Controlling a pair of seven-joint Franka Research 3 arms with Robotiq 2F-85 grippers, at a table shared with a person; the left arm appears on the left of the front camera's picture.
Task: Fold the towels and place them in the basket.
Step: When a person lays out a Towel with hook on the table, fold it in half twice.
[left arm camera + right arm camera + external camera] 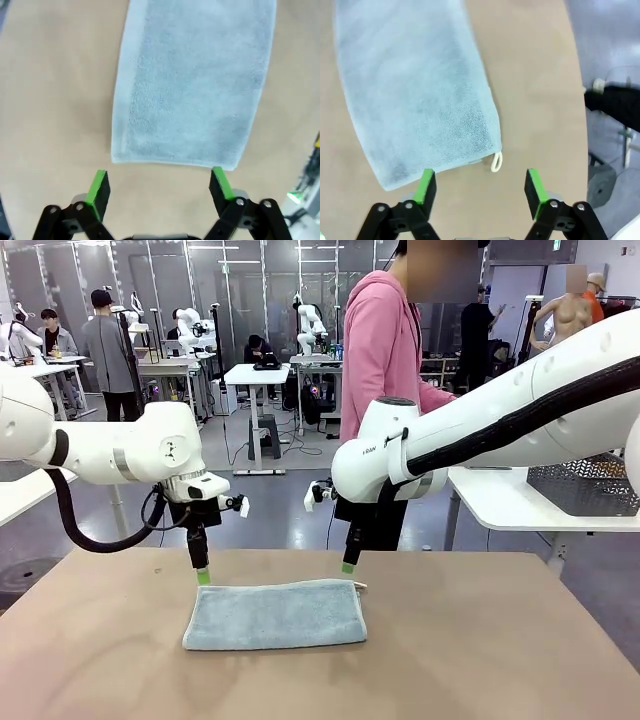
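Front: blue-grey towel [275,615] is lying folded mid-worktop [500,660], left pincer [203,577] and right pincer [347,567] hovering at its far corners. Left wrist: jaws standing apart, empty. Right wrist: likewise, beside the loop [496,162], presumably lining up another fold.

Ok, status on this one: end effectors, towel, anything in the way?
Left end effector open, empty. Right end effector open, empty, near loop. Light blue-grey towel flat on table, just ahead of both. Nothing in the way.
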